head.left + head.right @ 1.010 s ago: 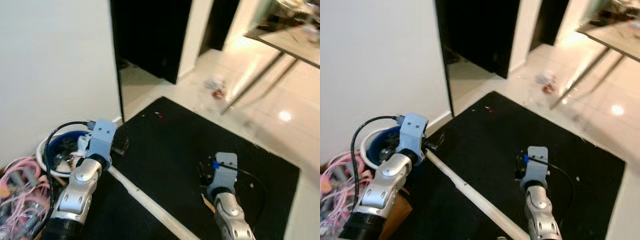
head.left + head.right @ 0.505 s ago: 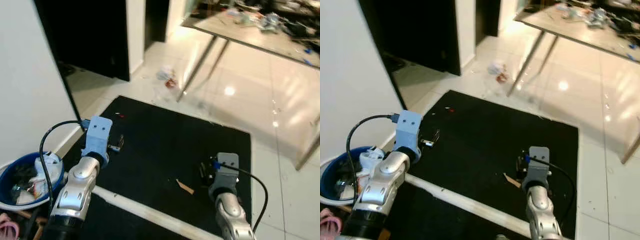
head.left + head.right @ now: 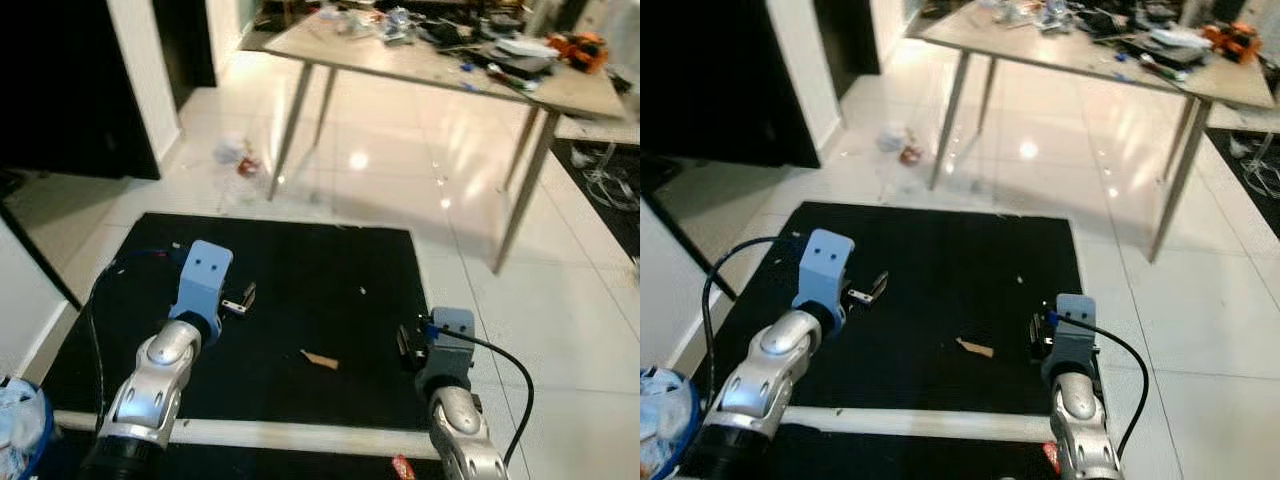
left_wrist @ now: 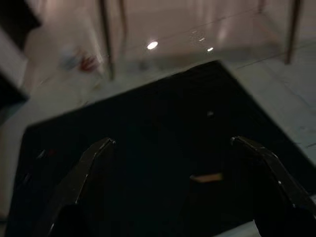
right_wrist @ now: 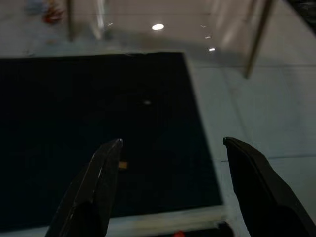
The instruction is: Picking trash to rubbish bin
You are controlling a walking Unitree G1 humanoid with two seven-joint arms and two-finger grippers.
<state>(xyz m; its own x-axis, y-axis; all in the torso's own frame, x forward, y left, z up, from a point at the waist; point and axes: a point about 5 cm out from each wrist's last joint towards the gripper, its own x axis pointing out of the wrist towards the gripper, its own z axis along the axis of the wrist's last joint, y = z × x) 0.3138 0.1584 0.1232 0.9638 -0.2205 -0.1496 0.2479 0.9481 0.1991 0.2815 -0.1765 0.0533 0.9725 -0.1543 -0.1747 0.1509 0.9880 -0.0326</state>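
A crumpled white and red piece of trash (image 3: 237,157) lies on the tiled floor beside a table leg. On the black mat (image 3: 300,260) a small tan scrap (image 3: 320,359) rests between my two arms, also visible as the tan scrap (image 4: 206,177). A red bit (image 3: 402,466) lies by the mat's near edge. The blue rubbish bin (image 3: 660,420) with white trash in it sits at the lower left. My left gripper (image 4: 171,141) and right gripper (image 5: 172,141) both hover open above the mat, holding nothing.
A long cluttered table (image 3: 450,60) on thin metal legs stands ahead over glossy tiles. A dark doorway (image 3: 60,80) is at the left. A white strip (image 3: 250,432) runs along the mat's near edge. Cables (image 3: 610,185) lie at the far right.
The whole view has swung to the right: the bin has slid to the lower-left corner and the table has come into view. Both arms keep the same pose, grippers still open.
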